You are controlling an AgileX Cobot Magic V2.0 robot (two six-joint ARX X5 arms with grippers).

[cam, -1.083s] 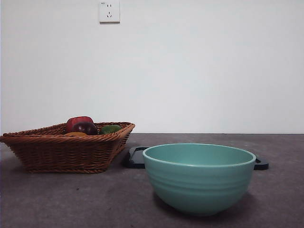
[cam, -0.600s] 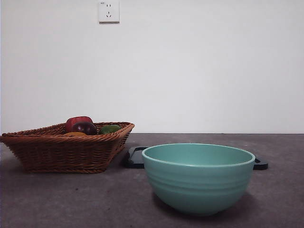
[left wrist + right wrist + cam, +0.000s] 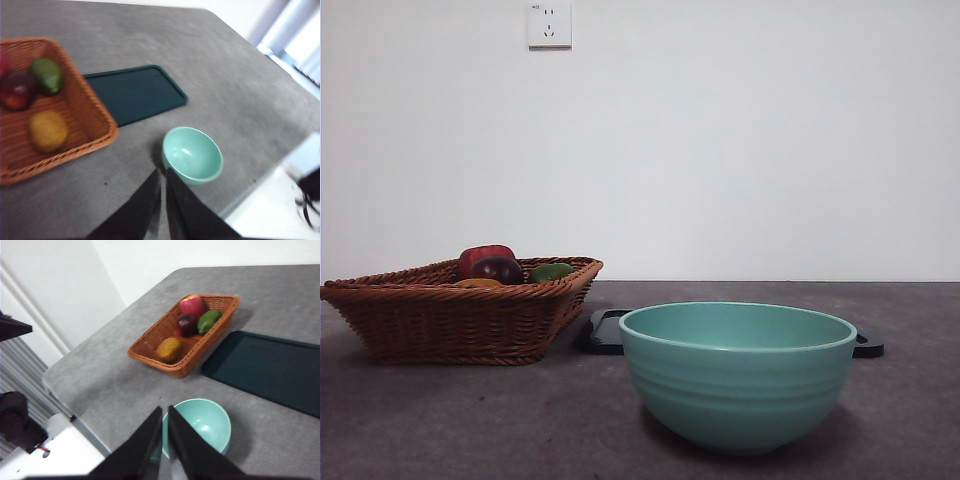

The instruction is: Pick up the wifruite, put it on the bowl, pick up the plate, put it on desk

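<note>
2 arms hang high above the matte dark grey-brown desk (image 3: 470,420); the left gripper (image 3: 163,172) and the right gripper (image 3: 165,410) each have their jaws pressed together, holding nothing. A flat dark teal rectangular tray (image 3: 272,370) lies on the desk to the right of the brown wicker basket (image 3: 450,320) and behind the deep ribbed teal-green bowl (image 3: 738,375), which stands empty near the front edge. Inside the basket, well apart from the bowl, rests the oval orange-brown wifruite (image 3: 47,131), beside 1 green fruit (image 3: 47,76) and 1 dark red-purple fruit (image 3: 17,91).
</note>
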